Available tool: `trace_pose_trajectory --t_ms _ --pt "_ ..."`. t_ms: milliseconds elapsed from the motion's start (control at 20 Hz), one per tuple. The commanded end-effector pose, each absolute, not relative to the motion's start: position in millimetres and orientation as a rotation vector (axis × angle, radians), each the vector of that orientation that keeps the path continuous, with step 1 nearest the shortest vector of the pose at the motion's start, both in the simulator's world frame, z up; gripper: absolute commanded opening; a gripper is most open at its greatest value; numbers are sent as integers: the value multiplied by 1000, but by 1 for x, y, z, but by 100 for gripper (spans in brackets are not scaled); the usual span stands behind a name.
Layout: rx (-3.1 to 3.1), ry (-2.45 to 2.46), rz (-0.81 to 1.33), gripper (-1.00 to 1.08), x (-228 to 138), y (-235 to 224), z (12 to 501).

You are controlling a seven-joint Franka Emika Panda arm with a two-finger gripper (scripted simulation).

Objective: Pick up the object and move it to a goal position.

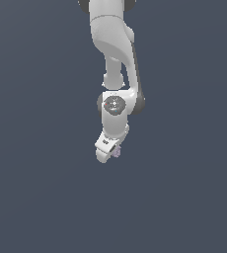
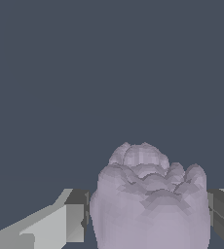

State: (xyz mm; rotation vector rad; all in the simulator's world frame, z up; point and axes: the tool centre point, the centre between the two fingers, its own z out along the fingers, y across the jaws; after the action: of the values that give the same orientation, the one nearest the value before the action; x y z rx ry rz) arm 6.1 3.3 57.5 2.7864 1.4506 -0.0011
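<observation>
The object (image 1: pixel 117 152) is a tiny pale lilac-grey faceted lump, half hidden behind my white gripper (image 1: pixel 107 152) in the exterior view. In the wrist view the object (image 2: pixel 150 199) fills the space between my two fingers (image 2: pixel 75 221), which press against its sides. My gripper (image 2: pixel 150 219) is shut on it. The arm hangs down from the top of the exterior view with the hand tilted toward that view's left.
Only a flat, plain dark blue-grey surface (image 1: pixel 36 197) surrounds the arm in both views. No other objects, containers or edges show.
</observation>
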Motion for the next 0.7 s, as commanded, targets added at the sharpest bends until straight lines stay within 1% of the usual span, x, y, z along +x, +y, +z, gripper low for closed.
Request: trace_pose_trajectory --t_ms 0,650 --pt "2785 1453 1 -100 9 19 69" --pt "2785 1453 0 -100 33 141 153"
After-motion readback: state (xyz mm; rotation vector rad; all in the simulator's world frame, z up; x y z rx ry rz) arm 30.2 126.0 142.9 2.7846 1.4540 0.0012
